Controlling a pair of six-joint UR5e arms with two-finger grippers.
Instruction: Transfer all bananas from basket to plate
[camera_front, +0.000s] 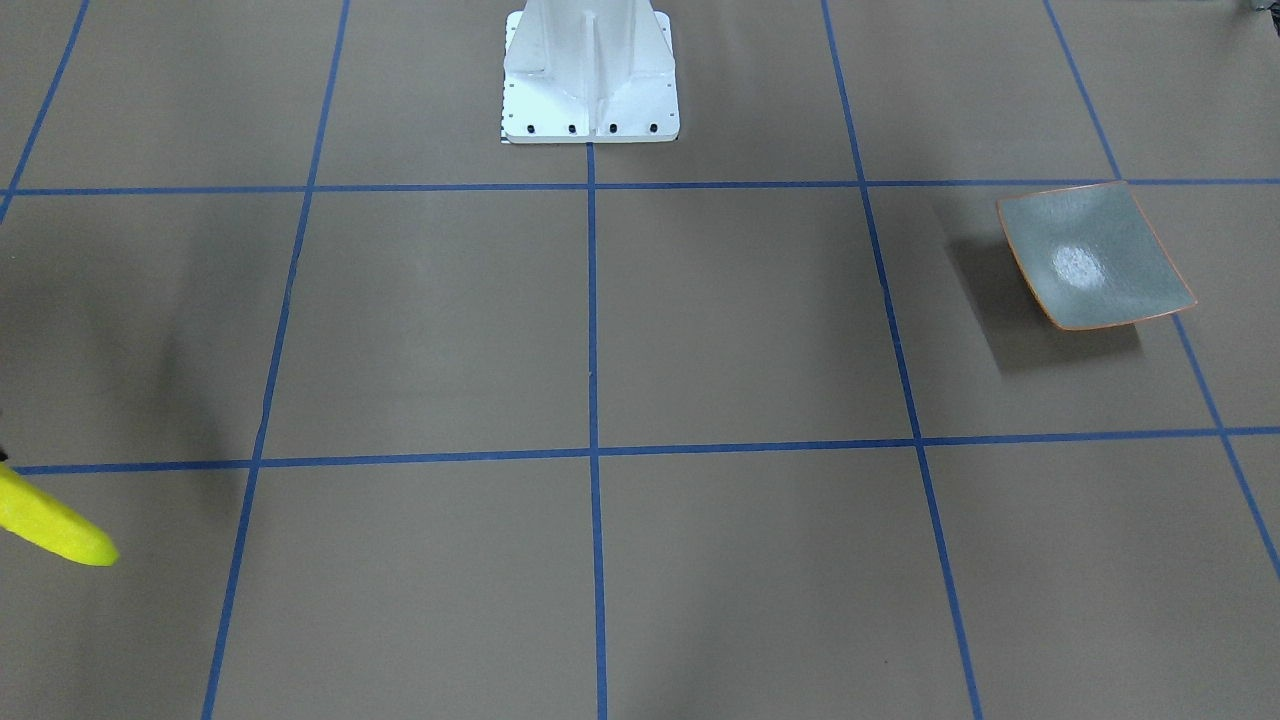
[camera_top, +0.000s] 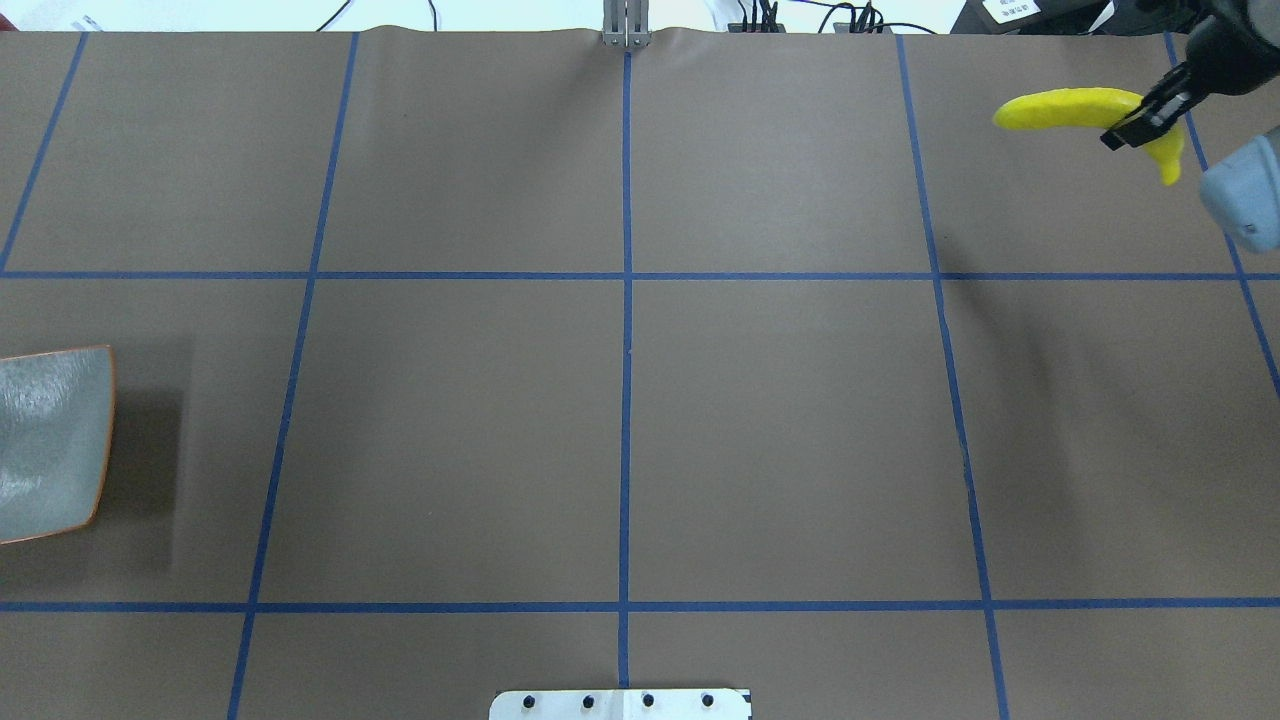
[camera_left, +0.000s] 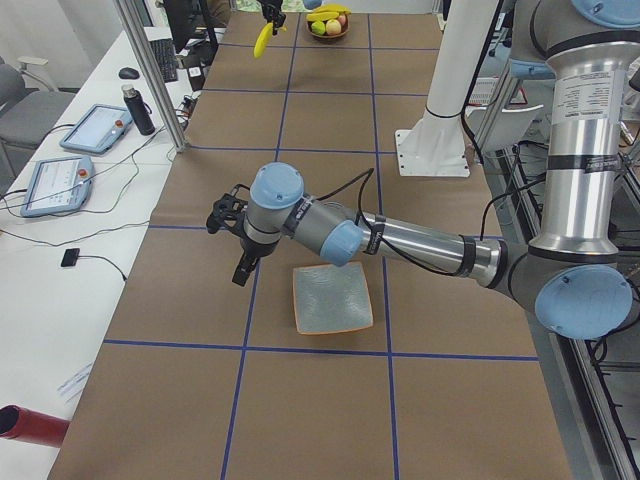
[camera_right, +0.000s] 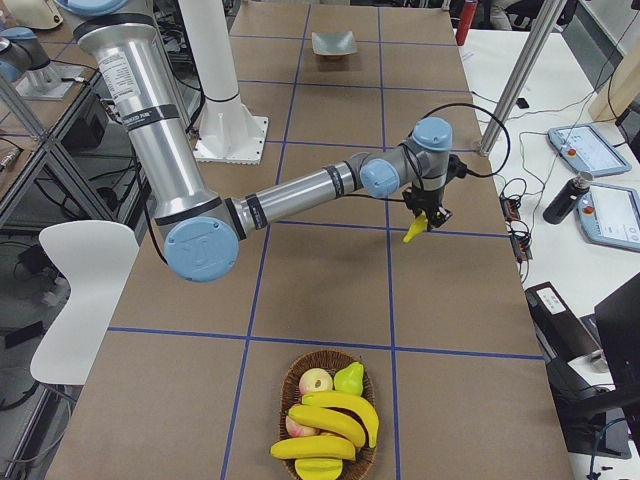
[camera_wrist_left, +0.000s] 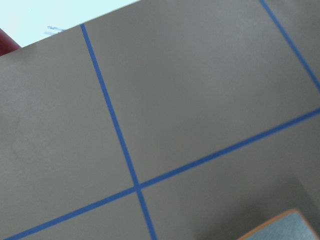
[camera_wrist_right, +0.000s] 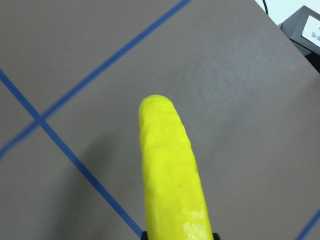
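Yellow banana (camera_wrist_right: 172, 175) clamped in right end effector (camera_top: 1140, 118) over blue-taped brown table (camera_top: 780, 430) — left end effector (camera_left: 240, 268), grip unclear

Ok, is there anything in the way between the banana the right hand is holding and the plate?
Nothing visible does. Only bare table lies between the banana in the right hand and the plate. The left arm hangs close by the plate, though, and might crowd the drop.
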